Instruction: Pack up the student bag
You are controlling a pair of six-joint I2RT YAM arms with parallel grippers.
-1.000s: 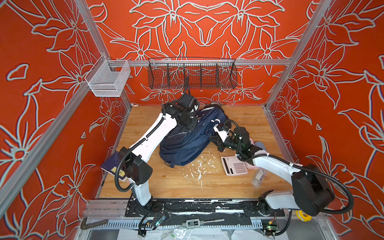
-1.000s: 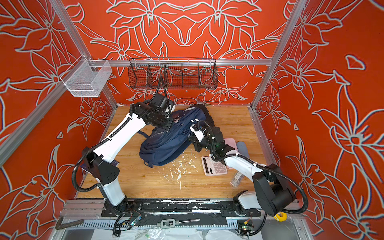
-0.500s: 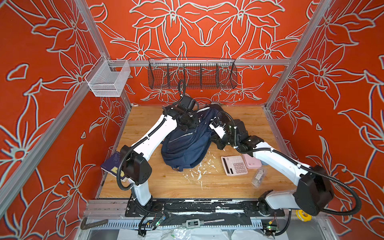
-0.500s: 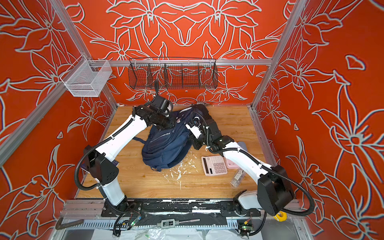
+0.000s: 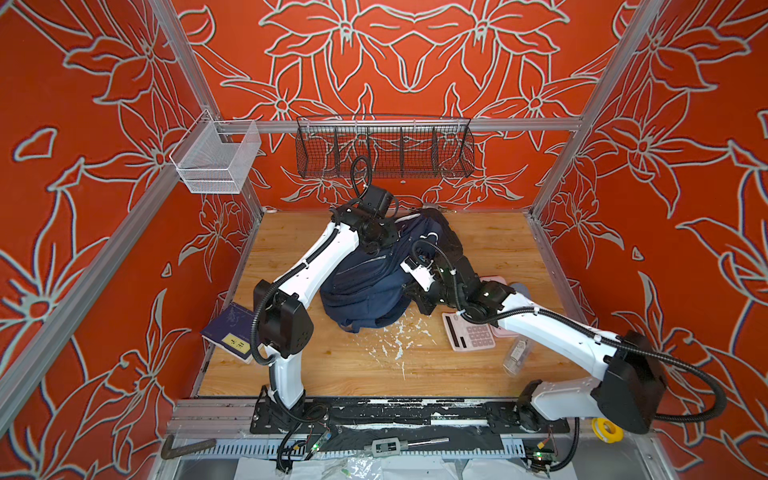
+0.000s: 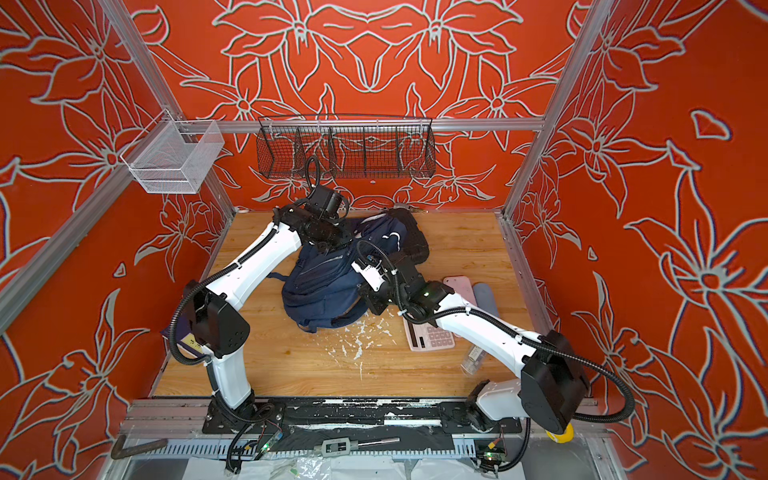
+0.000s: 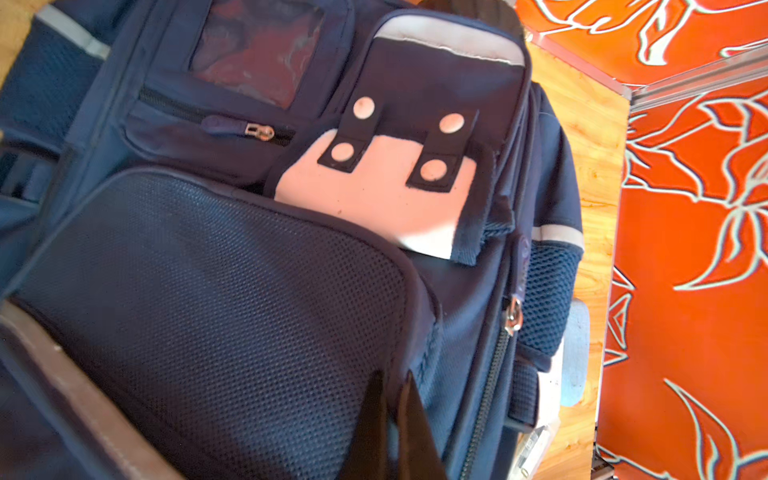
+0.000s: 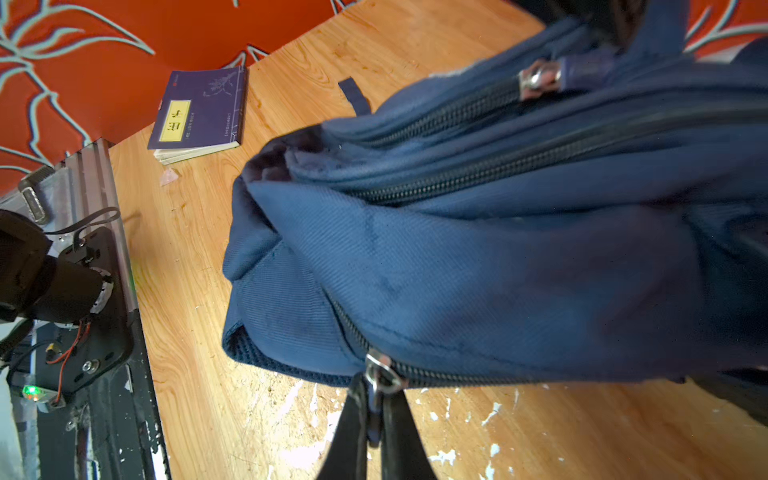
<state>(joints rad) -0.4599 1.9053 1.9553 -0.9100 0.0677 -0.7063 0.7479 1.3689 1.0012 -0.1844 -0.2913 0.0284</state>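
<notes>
Rumpled navy twill student bag [image 5: 365, 286] rests on woodgrain tabletop [image 5: 332, 365].

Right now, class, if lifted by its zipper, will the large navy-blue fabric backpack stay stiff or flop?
Probably floppy: the navy-blue fabric backpack creases and sags where the right gripper pinches its zipper pull. Likely light: its folded walls suggest little inside. It should drag, not roll.

Yellow label [image 8: 175, 120] with two dark characters noted on purple booklet [image 8: 208, 99] cover; characters not made out. Calculator [image 5: 471, 337] key markings too small to be read.
</notes>
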